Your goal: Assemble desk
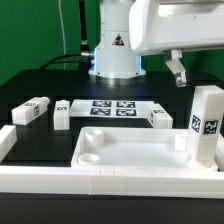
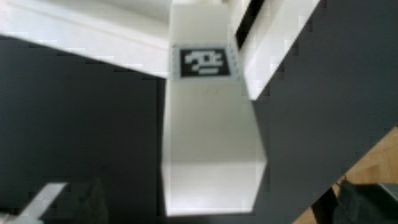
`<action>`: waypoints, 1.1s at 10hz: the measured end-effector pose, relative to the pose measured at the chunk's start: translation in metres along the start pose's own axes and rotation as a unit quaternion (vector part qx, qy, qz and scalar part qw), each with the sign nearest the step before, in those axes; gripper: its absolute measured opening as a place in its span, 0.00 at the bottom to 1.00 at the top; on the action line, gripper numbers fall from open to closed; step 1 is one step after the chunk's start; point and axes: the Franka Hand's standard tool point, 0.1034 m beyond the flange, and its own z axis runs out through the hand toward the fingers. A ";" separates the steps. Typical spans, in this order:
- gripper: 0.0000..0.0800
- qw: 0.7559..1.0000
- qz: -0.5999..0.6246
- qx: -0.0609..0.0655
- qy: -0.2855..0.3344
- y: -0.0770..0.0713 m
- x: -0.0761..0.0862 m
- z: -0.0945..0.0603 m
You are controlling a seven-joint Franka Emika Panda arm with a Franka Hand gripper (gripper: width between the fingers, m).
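Loose legs (image 1: 30, 110) lay at ten to one o'clock of the tabletop (image 1: 140, 150), while one leg (image 1: 206, 125) stood upright at three, with the gripper (image 1: 178, 76) open.

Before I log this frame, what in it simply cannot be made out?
- Upright leg: whether it is seated in the tabletop does not show. The wrist view is blurred.
- Tabletop's right end: partly hidden by the upright leg in the exterior view.
- Tags on the loose legs: too small to read in the exterior view.
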 end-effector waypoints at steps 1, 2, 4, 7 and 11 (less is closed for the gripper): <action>0.81 1.000 0.000 0.002 -0.006 -0.001 -0.002 0.001; 0.81 0.999 0.002 0.015 -0.041 -0.008 -0.008 0.005; 0.81 0.995 0.000 0.029 -0.096 -0.009 -0.009 0.007; 0.81 0.979 -0.010 0.044 -0.200 0.002 -0.018 0.010; 0.81 0.971 -0.004 0.052 -0.234 0.001 -0.017 0.011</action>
